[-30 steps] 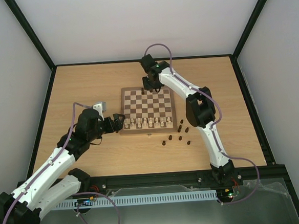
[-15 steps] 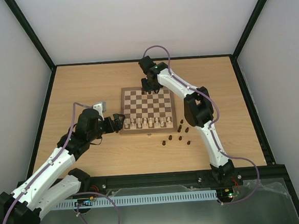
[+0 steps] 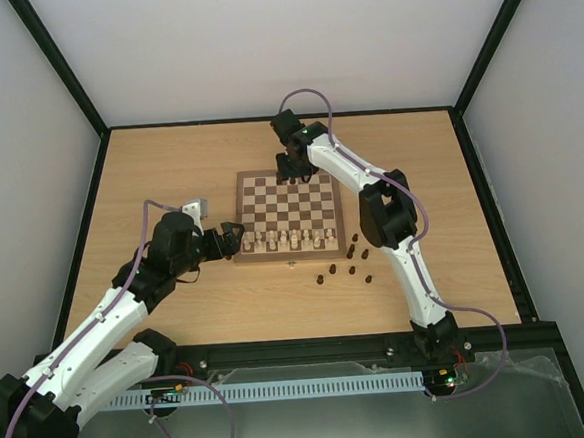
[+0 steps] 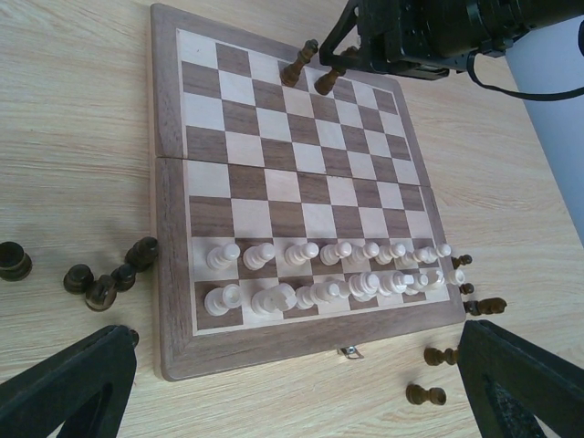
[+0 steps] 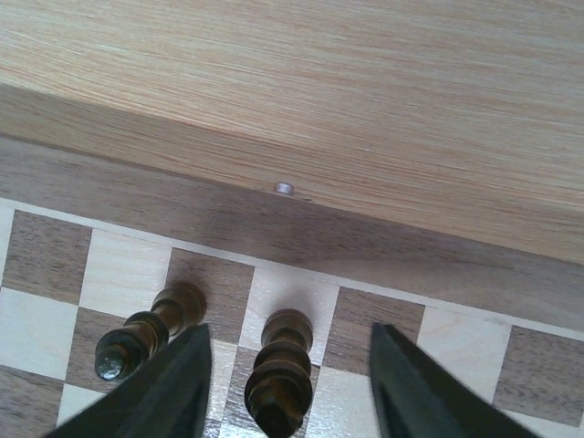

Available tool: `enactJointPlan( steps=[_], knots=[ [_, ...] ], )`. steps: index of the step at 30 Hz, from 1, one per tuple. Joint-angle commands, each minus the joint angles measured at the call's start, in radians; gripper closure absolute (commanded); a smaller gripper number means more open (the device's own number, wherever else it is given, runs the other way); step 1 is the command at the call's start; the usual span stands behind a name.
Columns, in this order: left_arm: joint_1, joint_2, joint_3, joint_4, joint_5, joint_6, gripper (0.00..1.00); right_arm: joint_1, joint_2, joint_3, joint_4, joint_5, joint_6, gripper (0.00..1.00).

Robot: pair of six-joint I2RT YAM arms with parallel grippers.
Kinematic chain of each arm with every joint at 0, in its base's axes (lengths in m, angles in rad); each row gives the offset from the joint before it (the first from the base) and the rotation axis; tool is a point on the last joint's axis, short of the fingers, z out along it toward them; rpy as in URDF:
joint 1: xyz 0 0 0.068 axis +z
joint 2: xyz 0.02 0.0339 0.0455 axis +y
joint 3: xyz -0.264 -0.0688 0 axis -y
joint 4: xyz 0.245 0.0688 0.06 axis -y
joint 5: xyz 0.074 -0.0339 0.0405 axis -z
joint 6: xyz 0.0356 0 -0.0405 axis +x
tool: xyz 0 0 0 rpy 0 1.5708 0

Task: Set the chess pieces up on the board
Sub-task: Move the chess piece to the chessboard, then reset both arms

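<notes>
Right pincer (image 5: 287, 383) has spread, freeing a dark piece (image 5: 281, 360) standing on the board (image 5: 137, 173); left pincer (image 4: 292, 388) gapes.

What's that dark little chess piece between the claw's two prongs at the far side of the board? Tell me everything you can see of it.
The dark piece is turned brown wood, glossy, with a ringed stem and rounded top. It stands upright on a pale square in the board's edge row, beside another dark piece. The right claw straddles it, its fingers clear on both sides, so nothing but the board touches it.
</notes>
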Motion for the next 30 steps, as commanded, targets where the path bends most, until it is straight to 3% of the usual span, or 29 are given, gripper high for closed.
enactJointPlan(
  steps=[1,8,22,30],
  knots=[
    [0.009,-0.001,0.012,0.013,-0.015,0.002,0.01,0.005,-0.101,-0.02,-0.014,0.026,-0.003,0.42],
    [0.009,-0.008,0.016,0.015,-0.018,-0.007,0.01,0.005,-0.334,-0.192,0.073,0.03,0.015,0.0],
    [0.002,-0.146,-0.021,0.026,-0.11,-0.086,0.01,0.005,-0.971,-0.858,0.316,0.064,0.097,0.01],
    [-0.036,-0.19,-0.077,0.101,-0.307,-0.118,0.0,0.004,-1.286,-1.15,0.344,0.174,0.122,0.01]
  ],
)
